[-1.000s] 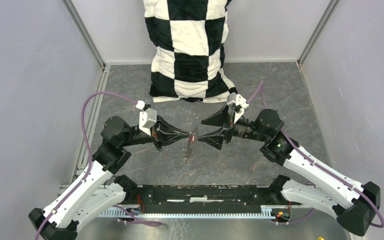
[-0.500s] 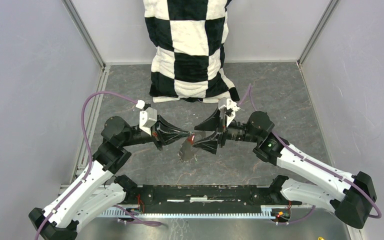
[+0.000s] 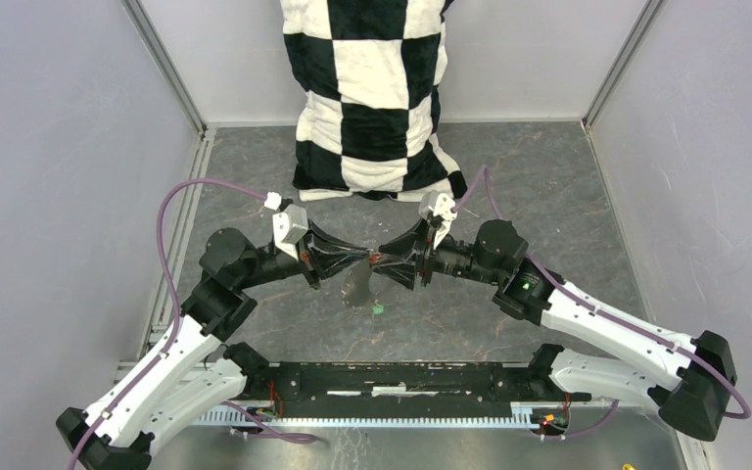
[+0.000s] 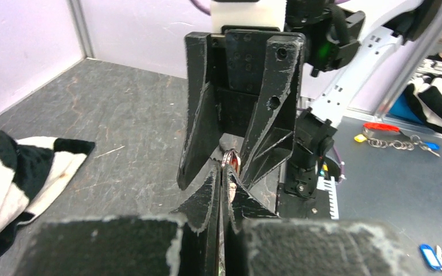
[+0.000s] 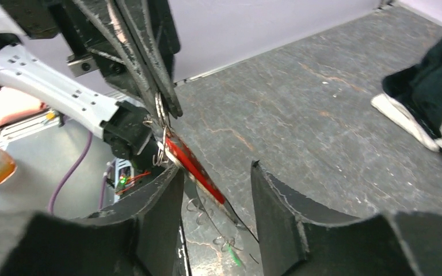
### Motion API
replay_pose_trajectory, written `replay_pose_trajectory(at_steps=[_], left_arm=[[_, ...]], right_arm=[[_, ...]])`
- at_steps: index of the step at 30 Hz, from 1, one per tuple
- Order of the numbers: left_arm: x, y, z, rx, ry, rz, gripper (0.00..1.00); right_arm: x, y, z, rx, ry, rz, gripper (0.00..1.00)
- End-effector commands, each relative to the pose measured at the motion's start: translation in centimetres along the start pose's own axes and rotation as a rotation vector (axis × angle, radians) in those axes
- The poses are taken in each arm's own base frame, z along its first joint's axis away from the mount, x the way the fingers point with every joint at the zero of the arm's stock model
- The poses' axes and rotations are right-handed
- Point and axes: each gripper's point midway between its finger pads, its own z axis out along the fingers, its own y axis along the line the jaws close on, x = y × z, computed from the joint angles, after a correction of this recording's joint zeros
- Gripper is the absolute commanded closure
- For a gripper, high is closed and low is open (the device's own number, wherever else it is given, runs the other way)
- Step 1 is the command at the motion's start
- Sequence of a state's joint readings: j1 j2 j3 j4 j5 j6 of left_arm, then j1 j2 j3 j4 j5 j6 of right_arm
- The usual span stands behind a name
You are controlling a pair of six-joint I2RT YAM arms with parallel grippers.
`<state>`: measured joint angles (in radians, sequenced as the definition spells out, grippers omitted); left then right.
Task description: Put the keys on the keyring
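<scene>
Right wrist view: the left gripper (image 5: 170, 106) is pressed together on the keyring (image 5: 159, 113), and just below the keyring its red and grey holder slants lengthwise into the right gripper (image 5: 217, 172), whose fingers stand spread on either side of it.

Nothing readable here, honestly. No text, brand, number or sign comes out legibly in the top view or in either wrist view. The small coloured bits off the table, at the right edge of the left wrist view, are too small and blurry to show any lettering.
</scene>
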<state>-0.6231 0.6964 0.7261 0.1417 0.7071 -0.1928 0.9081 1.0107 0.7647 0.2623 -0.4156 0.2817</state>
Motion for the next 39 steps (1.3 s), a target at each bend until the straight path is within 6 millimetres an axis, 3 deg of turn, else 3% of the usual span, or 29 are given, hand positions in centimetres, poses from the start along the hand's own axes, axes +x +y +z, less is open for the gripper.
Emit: replay_pose_trajectory(at_steps=[1, 6, 10, 15, 20, 26, 30, 35, 37, 39], left_arm=[[-0.3, 1.5, -0.5, -0.096, -0.023, 0.025, 0.98], [0.0, 2.2, -0.6, -0.139, -0.022, 0.018, 0.98], [0.1, 2.9, -0.9, -0.182, -0.023, 0.026, 0.98], [-0.3, 4.1, -1.2, -0.252, -0.032, 0.050, 0.98], [-0.6, 3.8, -1.1, -0.244, -0.044, 0.032, 0.98], [-0.9, 2.4, -0.9, -0.170, -0.048, 0.006, 0.98], [-0.8, 2.5, -1.0, -0.181, -0.042, -0.002, 0.98], [-0.8, 2.7, -1.1, -0.196, -0.040, -0.015, 0.98], [-0.7, 3.1, -1.1, -0.215, -0.040, 0.002, 0.98], [-0.8, 4.6, -1.6, -0.303, -0.042, 0.016, 0.98]], right_arm=[[-2.6, -1.6, -0.5, 0.126, -0.044, -0.056, 0.49], [-2.8, -1.6, -0.7, 0.156, -0.051, -0.087, 0.50], [-2.4, -1.3, -0.6, 0.138, -0.038, -0.087, 0.65], [-0.9, -0.1, -0.7, 0.066, 0.015, -0.069, 0.72], [0.4, 1.3, -0.9, -0.005, 0.035, -0.009, 0.73], [1.2, 1.8, -1.2, -0.039, 0.066, 0.033, 0.47], [-1.7, 1.9, -2.2, -0.055, 0.030, -0.015, 0.38], [-6.3, 0.2, -3.1, 0.037, -0.053, -0.076, 0.33], [-6.3, 0.0, -2.4, 0.032, -0.068, -0.036, 0.33], [-5.6, 0.1, -1.5, 0.002, -0.072, 0.015, 0.23]])
